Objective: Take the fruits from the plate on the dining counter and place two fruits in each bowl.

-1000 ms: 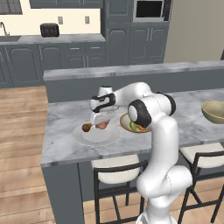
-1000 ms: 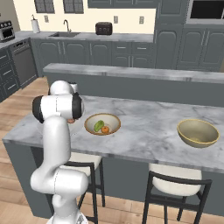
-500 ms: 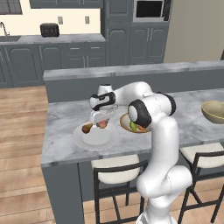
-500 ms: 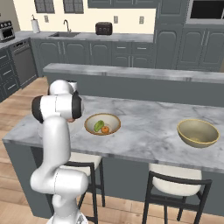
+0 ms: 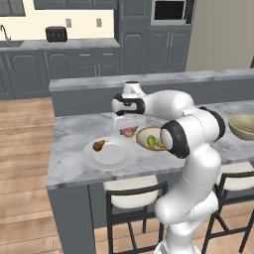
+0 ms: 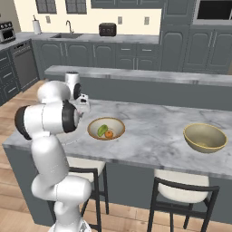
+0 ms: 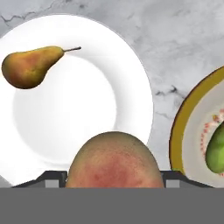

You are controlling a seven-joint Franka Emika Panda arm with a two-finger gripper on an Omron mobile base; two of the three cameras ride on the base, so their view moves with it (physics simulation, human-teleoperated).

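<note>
The hand (image 5: 128, 130) grips the reddish-pink round fruit (image 7: 114, 160), lifted above the grey-white marbled counter (image 5: 74, 136) between the wide white plate (image 5: 117, 155) and the near tan bowl (image 5: 142, 134). The brown pear (image 5: 98, 145) lies on the plate's left side.

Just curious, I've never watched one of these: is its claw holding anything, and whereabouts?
Yes: the claw grips the reddish-pink fruit by its two sides, lifted above the plate.

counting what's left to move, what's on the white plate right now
One brown pear-shaped fruit lies on the wide round white plate. The reddish-pink round fruit is lifted above it in the hand, covering part of the plate's rim, so that patch can't be checked.
</note>
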